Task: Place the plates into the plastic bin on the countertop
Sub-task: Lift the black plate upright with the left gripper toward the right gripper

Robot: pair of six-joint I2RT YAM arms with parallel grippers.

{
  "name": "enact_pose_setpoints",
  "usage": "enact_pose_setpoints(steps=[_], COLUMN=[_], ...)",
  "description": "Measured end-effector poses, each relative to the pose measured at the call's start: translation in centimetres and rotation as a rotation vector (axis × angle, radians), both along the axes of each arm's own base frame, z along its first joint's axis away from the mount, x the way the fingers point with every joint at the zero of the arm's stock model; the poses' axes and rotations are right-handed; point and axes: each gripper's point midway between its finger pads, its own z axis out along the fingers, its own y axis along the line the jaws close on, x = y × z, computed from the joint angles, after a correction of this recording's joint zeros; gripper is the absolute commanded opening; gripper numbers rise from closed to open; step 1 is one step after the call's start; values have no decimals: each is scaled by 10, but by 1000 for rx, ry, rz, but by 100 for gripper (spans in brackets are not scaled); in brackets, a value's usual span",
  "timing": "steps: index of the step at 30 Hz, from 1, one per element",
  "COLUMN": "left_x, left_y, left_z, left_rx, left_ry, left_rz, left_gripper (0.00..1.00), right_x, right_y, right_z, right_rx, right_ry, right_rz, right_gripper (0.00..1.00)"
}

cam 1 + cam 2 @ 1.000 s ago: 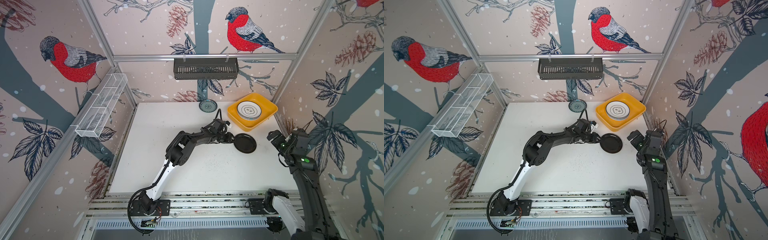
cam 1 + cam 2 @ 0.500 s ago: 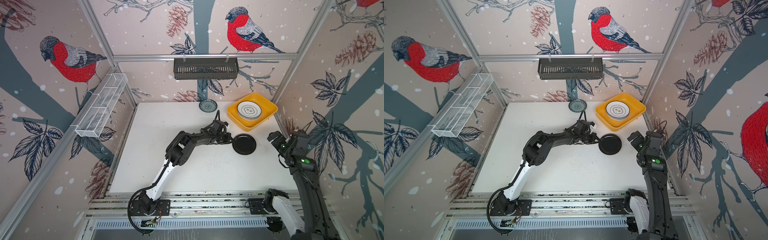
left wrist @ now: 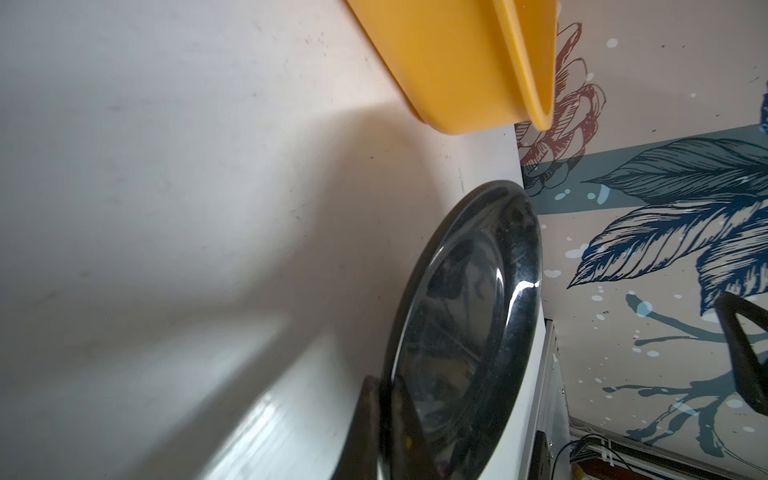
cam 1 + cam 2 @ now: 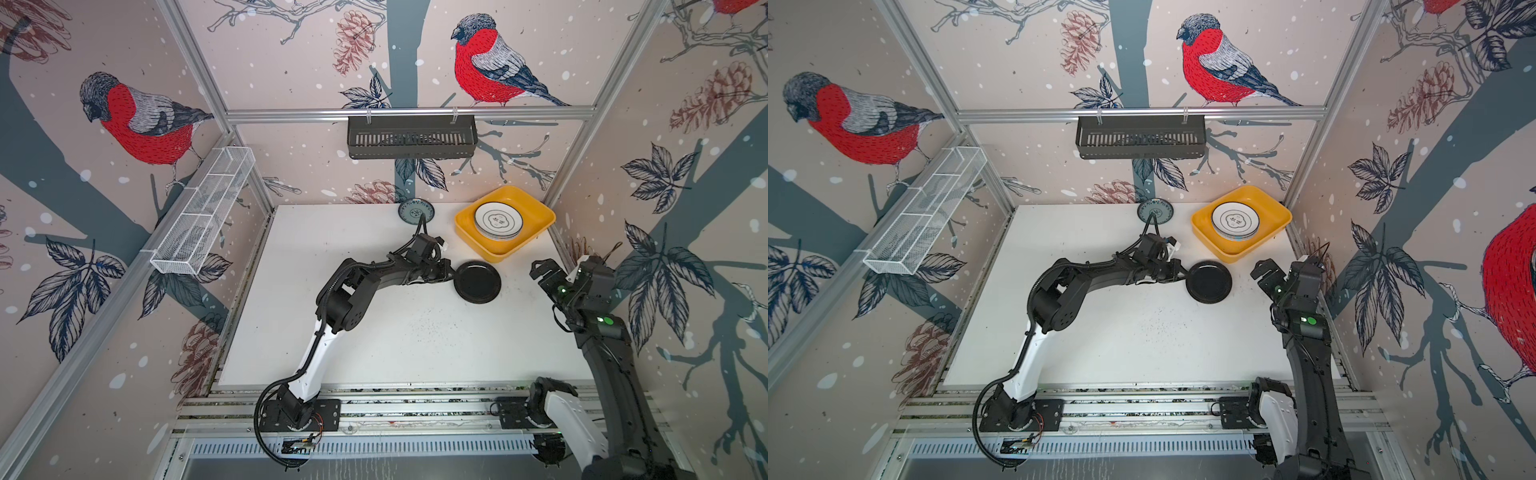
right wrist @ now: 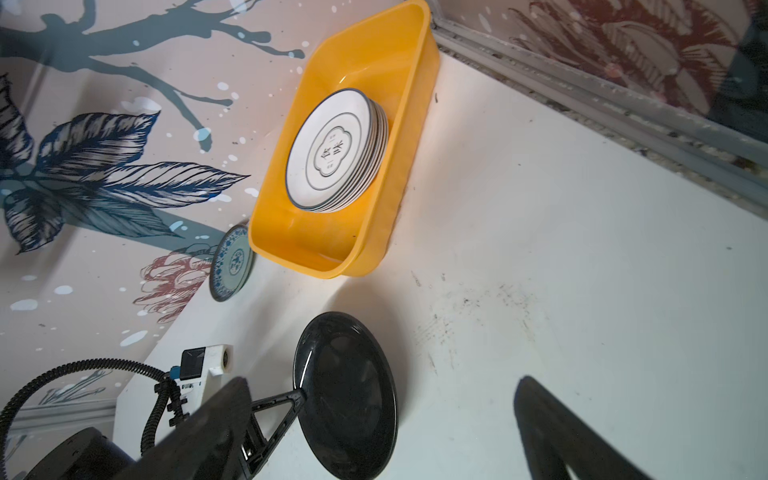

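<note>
the left gripper (image 4: pixel 453 273) is pinching the near rim of the black plate (image 4: pixel 477 282), its jaws closed tight on the edge. the plate is held up over the countertop (image 4: pixel 374 332), just in front of the yellow bin (image 4: pixel 466 243) and not yet over its rim. the right gripper (image 4: pixel 1281 272) is hanging spread wide and holding nothing, off to the side of the plate.

the step in hand is looking like the lift to a handover to the right gripper. a thin edge grip on a glossy plate is likely to be slipping if swung fast, so the lift is needing to be slow, level and high enough for the right gripper to take hold. the plate is best lowered onto the stack (image 4: pixel 498 218) before the right gripper lets go. a teal plate (image 4: pixel 415 211) is waiting by the back wall.

the top plate of the stack is showing two chinese characters in its centre emblem, seemingly 食 and 味. the smaller marks are too tiny to read, and no brand is showing.
</note>
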Motion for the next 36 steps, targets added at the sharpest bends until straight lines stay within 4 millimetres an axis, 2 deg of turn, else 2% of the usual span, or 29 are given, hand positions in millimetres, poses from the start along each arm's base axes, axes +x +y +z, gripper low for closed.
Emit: enact_pose_setpoints(steps=[4,9,14,19,23,30,36], left_x=[7,16,33,49,55,57,58], left_y=[22,44,71,91,95,95,96], left_z=[25,59,86,97,103,110,112], left_rx=[-27,-62,-87,-101,-109,-114,-118], left_ry=[-14,-42,-70,-80,-85,-90,-90], left_rz=[38,83,143,187,193,193,195], left_gripper=[2,1,1,1,1,1,0], right_x=[12,28,47,62,72,86,92], right_y=[13,42,90,132,156,173,178], right_z=[8,13,11,9,8,-7,-13], right_rx=[9,35,38,32,42,78,91], right_ry=[-55,-105,-112,-104,-105,-75,-65], right_rz=[79,214,399,550,625,682,693], right_gripper=[100,100,100,98,89,73,48])
